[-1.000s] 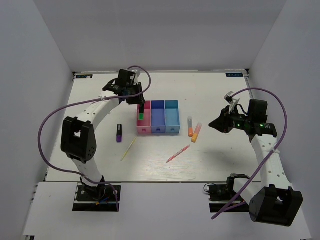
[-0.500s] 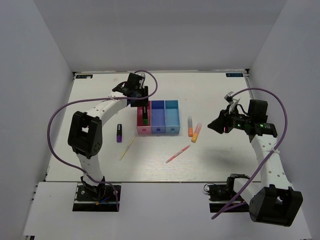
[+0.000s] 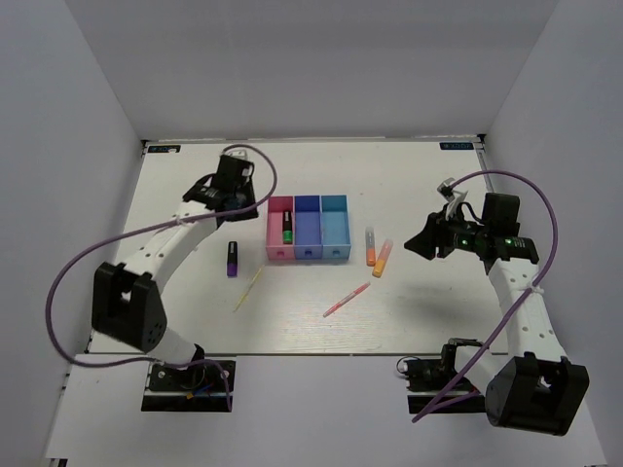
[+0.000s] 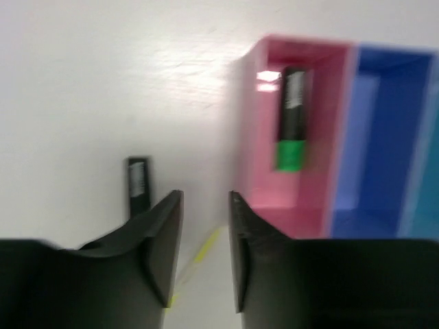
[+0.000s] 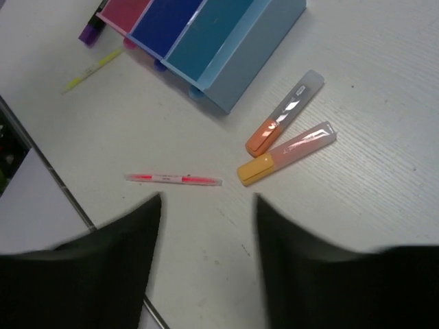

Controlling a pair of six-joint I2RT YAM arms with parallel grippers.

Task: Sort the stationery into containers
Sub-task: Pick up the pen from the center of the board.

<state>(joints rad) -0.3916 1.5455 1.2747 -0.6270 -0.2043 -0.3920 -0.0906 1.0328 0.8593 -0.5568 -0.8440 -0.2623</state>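
Note:
A dark green-banded marker (image 3: 288, 229) (image 4: 291, 116) lies inside the pink bin (image 3: 276, 251) (image 4: 255, 123), the left one of three joined containers with blue (image 3: 308, 233) and cyan (image 3: 335, 232). My left gripper (image 3: 241, 199) (image 4: 204, 205) hangs open and empty just left of the pink bin. On the table lie a purple marker (image 3: 232, 259) (image 4: 138, 184), a pale-yellow stick (image 3: 249, 289) (image 4: 200, 255), a pink pen (image 3: 347, 300) (image 5: 175, 179) and two orange highlighters (image 3: 370, 246) (image 3: 383, 257) (image 5: 285, 113). My right gripper (image 3: 415, 243) (image 5: 206, 202) is open, right of the highlighters, holding nothing.
White walls enclose the table on three sides. A dark gap at the table's near edge (image 5: 14, 147) shows in the right wrist view. Purple cables loop from both arms (image 3: 117, 219) (image 3: 545, 209).
The left gripper let the green-banded marker go into the pink bin and drew back to the left. The right gripper's jaws opened wider; that arm barely moved.

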